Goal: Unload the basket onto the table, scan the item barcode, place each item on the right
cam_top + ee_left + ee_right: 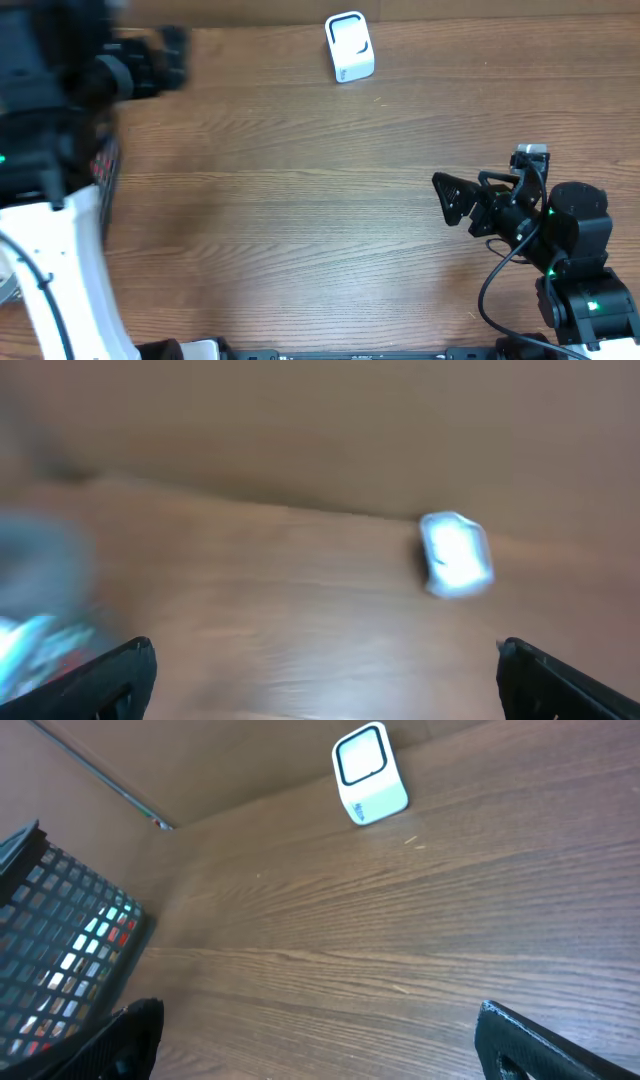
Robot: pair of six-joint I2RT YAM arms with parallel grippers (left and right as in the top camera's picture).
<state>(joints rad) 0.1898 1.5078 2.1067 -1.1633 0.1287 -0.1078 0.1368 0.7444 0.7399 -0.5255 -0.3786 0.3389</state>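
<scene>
The white box-shaped scanner stands at the far edge of the wooden table, also visible as a white scanner in the right wrist view and a blurred white scanner in the left wrist view. My left gripper is open and empty over bare wood; overhead, the left gripper is a dark blur at the far left. My right gripper is open and empty, low at the right side, pointing left. No single item or barcode can be made out; only coloured packaging shows through a basket's mesh.
A black mesh basket stands at the table's left side, partly under the left arm in the overhead view as a dark basket. Blurred coloured contents show at the lower left of the left wrist view.
</scene>
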